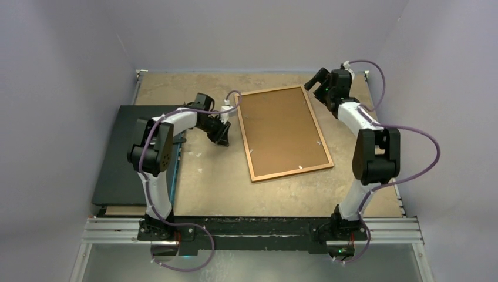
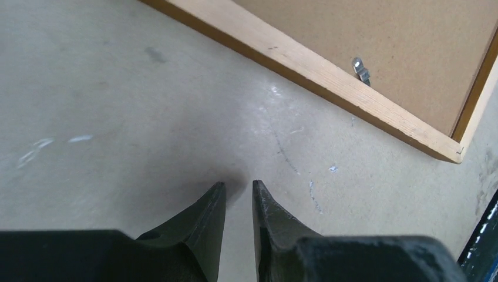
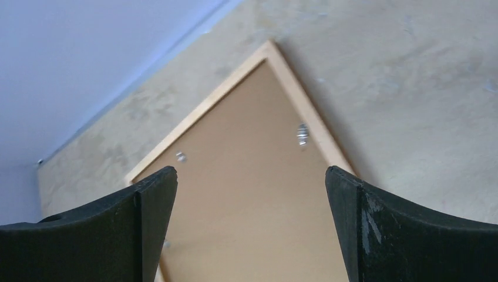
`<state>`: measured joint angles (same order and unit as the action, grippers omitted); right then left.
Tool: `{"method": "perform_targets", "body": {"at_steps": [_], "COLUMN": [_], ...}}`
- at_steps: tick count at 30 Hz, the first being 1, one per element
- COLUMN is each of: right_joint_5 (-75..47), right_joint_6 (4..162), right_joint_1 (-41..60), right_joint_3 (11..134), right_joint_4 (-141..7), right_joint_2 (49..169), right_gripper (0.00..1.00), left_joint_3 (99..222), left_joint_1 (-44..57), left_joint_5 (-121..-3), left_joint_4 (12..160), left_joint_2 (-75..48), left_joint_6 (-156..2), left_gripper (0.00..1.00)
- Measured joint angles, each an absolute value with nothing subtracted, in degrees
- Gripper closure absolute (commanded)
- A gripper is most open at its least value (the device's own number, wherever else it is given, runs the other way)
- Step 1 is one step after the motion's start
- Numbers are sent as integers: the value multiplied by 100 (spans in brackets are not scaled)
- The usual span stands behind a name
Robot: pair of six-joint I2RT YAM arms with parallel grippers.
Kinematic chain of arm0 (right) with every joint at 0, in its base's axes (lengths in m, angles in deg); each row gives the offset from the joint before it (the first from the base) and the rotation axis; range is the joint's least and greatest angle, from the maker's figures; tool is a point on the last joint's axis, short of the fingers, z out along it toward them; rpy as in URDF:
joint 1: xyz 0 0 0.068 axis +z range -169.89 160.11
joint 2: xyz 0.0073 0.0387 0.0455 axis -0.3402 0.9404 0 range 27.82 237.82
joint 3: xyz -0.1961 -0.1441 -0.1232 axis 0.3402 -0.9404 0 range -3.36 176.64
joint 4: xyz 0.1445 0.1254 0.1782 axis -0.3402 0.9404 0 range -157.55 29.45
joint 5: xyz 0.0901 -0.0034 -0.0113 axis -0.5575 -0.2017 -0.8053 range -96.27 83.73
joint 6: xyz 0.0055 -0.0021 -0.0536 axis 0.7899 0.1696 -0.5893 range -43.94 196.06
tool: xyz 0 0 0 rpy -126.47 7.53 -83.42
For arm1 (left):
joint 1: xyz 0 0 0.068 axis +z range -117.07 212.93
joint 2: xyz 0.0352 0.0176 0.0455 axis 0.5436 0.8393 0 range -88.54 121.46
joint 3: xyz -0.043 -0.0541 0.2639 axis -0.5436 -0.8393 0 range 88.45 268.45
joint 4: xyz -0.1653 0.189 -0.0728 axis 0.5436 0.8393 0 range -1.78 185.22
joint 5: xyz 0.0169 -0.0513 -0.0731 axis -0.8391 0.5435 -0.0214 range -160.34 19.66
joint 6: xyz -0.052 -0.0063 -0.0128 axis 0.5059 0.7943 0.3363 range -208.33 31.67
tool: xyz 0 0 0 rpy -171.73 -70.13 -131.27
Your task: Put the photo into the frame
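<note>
**A:** Where is the frame lying right now?

**B:** The frame (image 1: 292, 172) is lying face down near the middle of the surface (image 1: 205, 188), slightly skewed. The brown backing board (image 1: 282, 132) is sitting inside its wooden rim, and small metal tabs (image 2: 359, 69) are showing along the board's edges.

**A:** And the photo?

**B:** The photo is not showing in any view. I am guessing it is lying under the board, but nothing here is confirming that.

**A:** What are the hands doing?

**B:** The left hand (image 2: 239, 187) is hovering low over bare surface just beside the frame's left rim. Its fingers are standing only a narrow slit apart and are grasping nothing. The right hand (image 3: 251, 176) is hanging above the frame's far right corner, spread wide and released, also grasping nothing.

**A:** So how far along is this looking?

**B:** With the board sitting in place, the loading seems to be nearing its end, provided the print is underneath. What is remaining looks like securing the tabs over the board. I am not able to tell whether all of them are already turned.

**A:** Is anything else lying around?

**B:** A dark flat box (image 1: 126, 153) is lying at the left edge, well apart from the frame.
</note>
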<state>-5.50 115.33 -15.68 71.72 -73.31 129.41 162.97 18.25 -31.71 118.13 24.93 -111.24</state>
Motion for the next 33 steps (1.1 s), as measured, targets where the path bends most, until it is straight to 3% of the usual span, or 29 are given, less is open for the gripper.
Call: {"method": "perform_targets", "body": {"at_steps": [9, 17, 27, 33], "right_joint_5": [-937, -1553, -1892, -1671], "right_joint_6": [11677, 11666, 11419, 11450], "right_joint_1": [-1850, -1852, -1301, -1100], "right_joint_3": [7673, 8191, 7339, 6460], "right_joint_4": [-7349, -7821, -8647, -8594], "right_joint_2": [14744, 15196, 14840, 14095], "right_gripper": [1, 2, 4, 2], "left_joint_3": [16105, 16044, 15795, 15646], "left_joint_1": [993, 311, -1130, -787], "left_joint_5": [-3289, -3258, -2662, -2712], "left_joint_4": [11195, 10876, 11136, 12264], "left_joint_2": [2493, 2525, 2512, 2171], "left_joint_6": [-10967, -10663, -10390, -10936], "left_gripper": [80, 80, 73, 67]}}
